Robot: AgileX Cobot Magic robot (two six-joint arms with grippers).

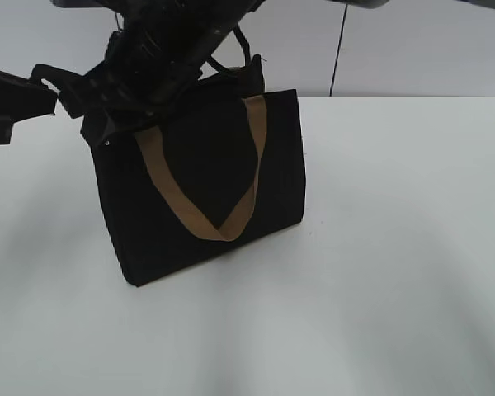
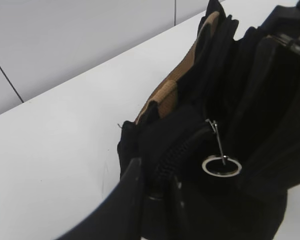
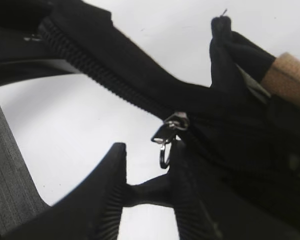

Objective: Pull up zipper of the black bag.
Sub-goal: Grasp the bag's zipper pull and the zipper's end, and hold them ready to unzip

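Observation:
The black bag (image 1: 206, 190) stands upright on the white table (image 1: 396, 247), with a tan strap handle (image 1: 190, 210) hanging down its front. Both arms crowd over its top left. My left gripper (image 2: 155, 175) is shut on the end of the bag's top rim, with the zipper (image 2: 182, 145) teeth running between its fingers. The silvery ring pull (image 2: 221, 166) hangs just beyond it. In the right wrist view the zipper (image 3: 90, 65) crosses the frame, and its pull (image 3: 166, 137) hangs at my right gripper (image 3: 147, 155). That gripper's fingers are apart, with the ring beside the right finger.
A grey wall stands behind the table, with a dark cable (image 1: 338, 49) hanging down it. The second tan strap (image 2: 165, 95) lies along the bag's far side. White tabletop lies to the right of and in front of the bag.

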